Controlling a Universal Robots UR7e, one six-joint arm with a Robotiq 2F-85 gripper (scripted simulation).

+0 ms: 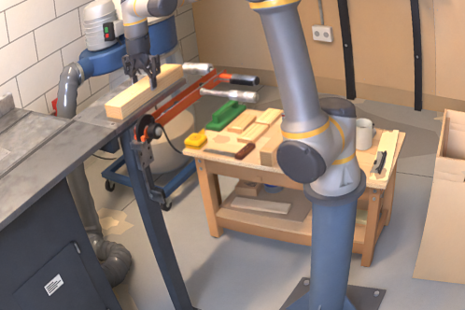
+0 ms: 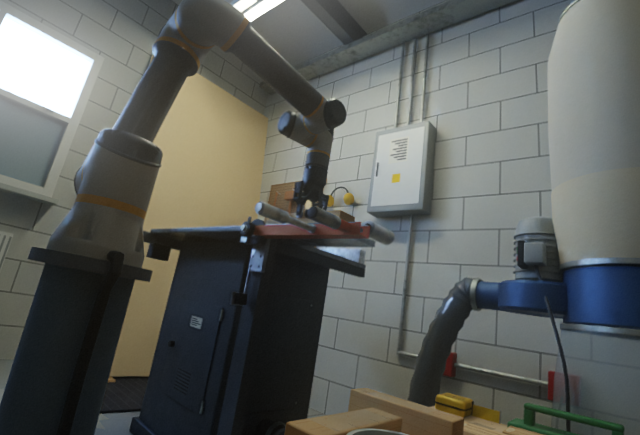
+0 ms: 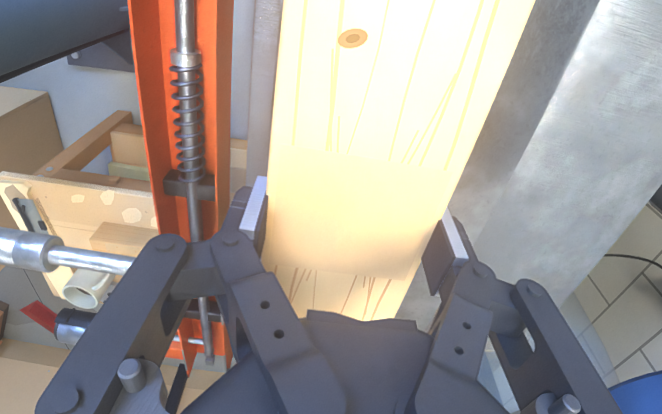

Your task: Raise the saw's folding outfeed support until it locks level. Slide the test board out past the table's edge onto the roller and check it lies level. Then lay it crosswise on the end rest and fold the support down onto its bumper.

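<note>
The test board (image 2: 283, 197) is mostly hidden behind the rollers in the second side camera. It is a pale wooden plank (image 1: 142, 91) lying lengthwise on the saw's table extension, its far end at the table's edge. I hold the board (image 3: 375, 154) across its width near the middle of its length with my gripper (image 1: 141, 75) (image 3: 354, 231) closed on its long sides. The orange outfeed support (image 1: 186, 96) (image 3: 184, 103) stands raised and roughly level beyond the table, carrying silver rollers (image 1: 228, 95) (image 2: 287, 216).
The cardboard box (image 1: 443, 199) stands on the floor at right. A wooden workbench (image 1: 289, 166) with blocks, a green push block (image 1: 225, 115) and a mug (image 1: 364, 133) stands beyond the support. The blue dust collector (image 1: 116, 49) stands behind the table.
</note>
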